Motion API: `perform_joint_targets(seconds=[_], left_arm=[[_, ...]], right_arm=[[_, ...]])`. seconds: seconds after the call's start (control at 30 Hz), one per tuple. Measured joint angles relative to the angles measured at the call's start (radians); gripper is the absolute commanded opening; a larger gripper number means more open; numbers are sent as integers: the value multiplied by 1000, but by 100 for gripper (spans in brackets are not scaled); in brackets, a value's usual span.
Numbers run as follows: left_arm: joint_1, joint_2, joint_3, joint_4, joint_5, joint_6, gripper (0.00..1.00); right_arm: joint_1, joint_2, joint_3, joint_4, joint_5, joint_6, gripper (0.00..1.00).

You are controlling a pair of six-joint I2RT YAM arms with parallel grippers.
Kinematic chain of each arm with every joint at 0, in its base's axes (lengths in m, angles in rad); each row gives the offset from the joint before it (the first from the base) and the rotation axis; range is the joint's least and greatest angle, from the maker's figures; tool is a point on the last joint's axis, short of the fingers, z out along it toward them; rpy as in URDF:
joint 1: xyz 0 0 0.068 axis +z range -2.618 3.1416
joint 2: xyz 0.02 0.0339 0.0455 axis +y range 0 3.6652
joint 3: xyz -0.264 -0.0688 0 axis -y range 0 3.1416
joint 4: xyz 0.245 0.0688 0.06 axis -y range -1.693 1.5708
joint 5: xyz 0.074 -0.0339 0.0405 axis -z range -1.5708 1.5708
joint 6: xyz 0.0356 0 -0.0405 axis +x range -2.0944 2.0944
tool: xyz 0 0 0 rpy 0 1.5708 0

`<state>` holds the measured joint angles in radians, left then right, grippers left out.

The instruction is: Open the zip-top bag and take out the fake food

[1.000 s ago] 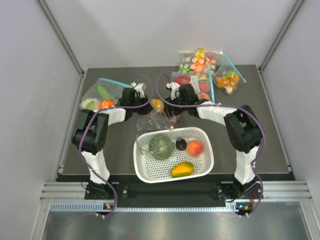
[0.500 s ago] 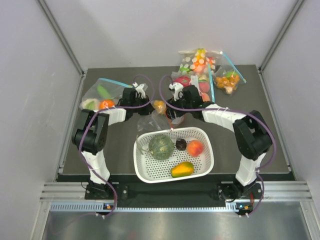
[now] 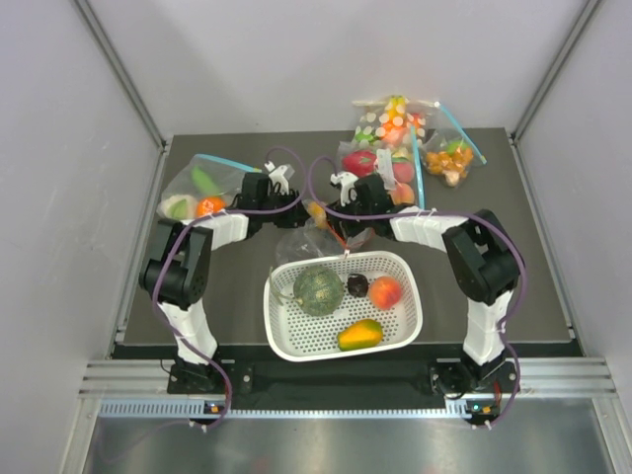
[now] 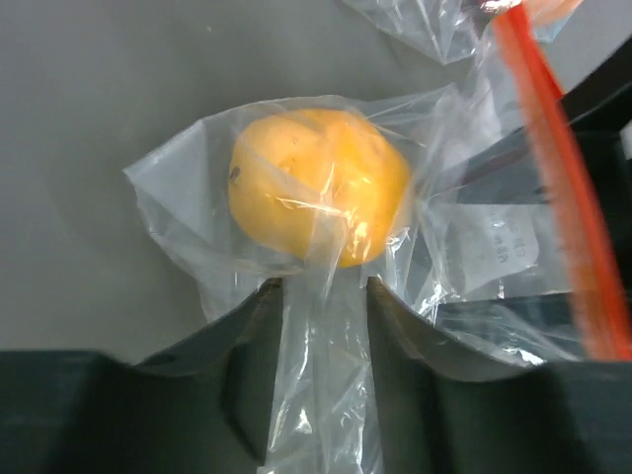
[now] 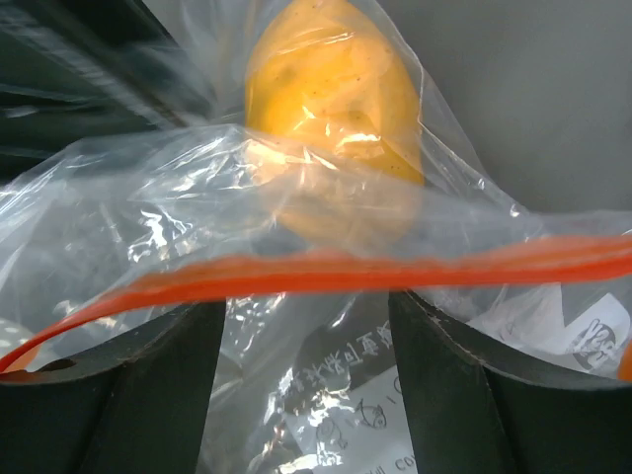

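Your left tool (image 4: 326,296) was opening, about a third open, with a band of zip-top bag (image 4: 464,247) film lying loose between its fingers, so it didn't have the bag pinched. The small orange (image 4: 318,188) sat in a corner of the bag just past that tool's tips, wrapped in film, with the grey counter (image 3: 247,286) behind it. Your right tool (image 5: 306,306) showed a wider gap with film bunched in it, and the red-orange zip strip (image 5: 296,269) ran across the tips of both its fingers. Couldn't tell whether it gripped the plastic or just had it lying between.

From above, you had both tools nose to nose toward the back of the counter. The bag hung between them, its lower end just behind the far rim of the white basket (image 3: 272,306). In the basket were the dark green melon (image 3: 318,289) at left, the dark piece (image 3: 357,284) just beside it, and the peach (image 3: 385,292) right of that. The mango (image 3: 359,335) lay near the front rim, apart from the others. A blue-zipped bag (image 3: 197,186) of toy food lay at far left beside your left arm. More blue-zipped bags (image 3: 395,123) sat at the far right.
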<state>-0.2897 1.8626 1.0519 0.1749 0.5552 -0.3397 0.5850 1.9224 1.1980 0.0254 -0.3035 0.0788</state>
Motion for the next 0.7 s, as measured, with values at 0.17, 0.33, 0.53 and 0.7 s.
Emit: perform_joint_targets(seconds=[0.17, 0.33, 0.53, 0.7], left_arm=[[6, -81, 0, -40, -43, 30, 61], [33, -130, 1, -44, -67, 42, 63], [60, -99, 28, -18, -82, -2, 66], [59, -1, 90, 44, -94, -52, 67]], right_arm=[[0, 20, 0, 20, 10, 3, 69], [0, 34, 0, 40, 14, 8, 69], [-1, 36, 0, 57, 14, 13, 70], [-1, 36, 0, 73, 13, 27, 71]])
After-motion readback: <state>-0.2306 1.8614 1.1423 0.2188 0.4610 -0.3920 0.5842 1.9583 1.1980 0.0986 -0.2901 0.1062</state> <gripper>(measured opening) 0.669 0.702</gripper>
